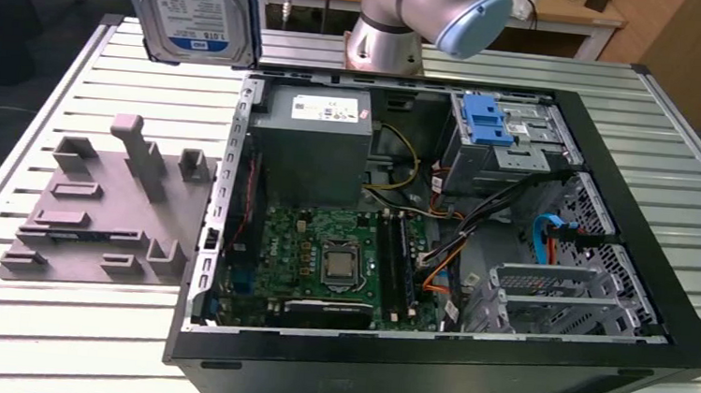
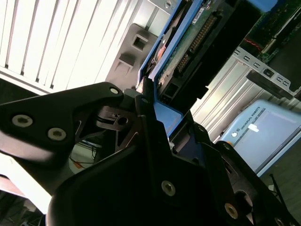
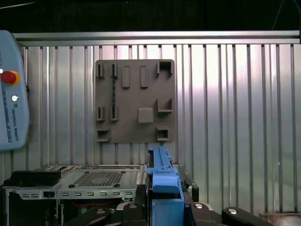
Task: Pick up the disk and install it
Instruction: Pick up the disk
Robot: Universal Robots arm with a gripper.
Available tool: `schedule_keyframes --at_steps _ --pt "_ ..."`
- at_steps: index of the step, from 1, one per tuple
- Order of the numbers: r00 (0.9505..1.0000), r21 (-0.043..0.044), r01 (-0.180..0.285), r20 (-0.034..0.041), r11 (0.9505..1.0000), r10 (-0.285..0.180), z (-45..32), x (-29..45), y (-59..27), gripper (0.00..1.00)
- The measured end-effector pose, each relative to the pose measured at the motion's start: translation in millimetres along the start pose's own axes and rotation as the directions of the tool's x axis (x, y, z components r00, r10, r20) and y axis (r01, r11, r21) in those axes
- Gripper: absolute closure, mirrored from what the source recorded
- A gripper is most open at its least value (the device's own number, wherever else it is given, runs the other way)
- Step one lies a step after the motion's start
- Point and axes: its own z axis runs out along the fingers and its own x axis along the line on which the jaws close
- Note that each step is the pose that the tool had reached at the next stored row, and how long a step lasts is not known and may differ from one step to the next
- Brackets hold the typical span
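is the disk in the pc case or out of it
Out. In the exterior view the disk hangs in the air outside the computer case; in the second wrist view the end effector grips its blue rail.

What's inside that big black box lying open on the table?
Inside the case: a green circuit board, a grey metal box, loose cables and metal drive cages with a blue latch. Whatever lies under the board and cages is covered. The disk hangs outside it.
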Motion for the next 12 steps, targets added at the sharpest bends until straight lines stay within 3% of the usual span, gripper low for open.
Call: schedule_keyframes --at_steps 7,12 --pt "1.0000 0.0000 0.000 0.0000 1.0000 0.000 0.2 15.4 -2.5 0.64" --pt "1.0000 -0.0002 0.000 -0.0001 1.0000 0.000 0.3 20.7 -12.8 0.64"
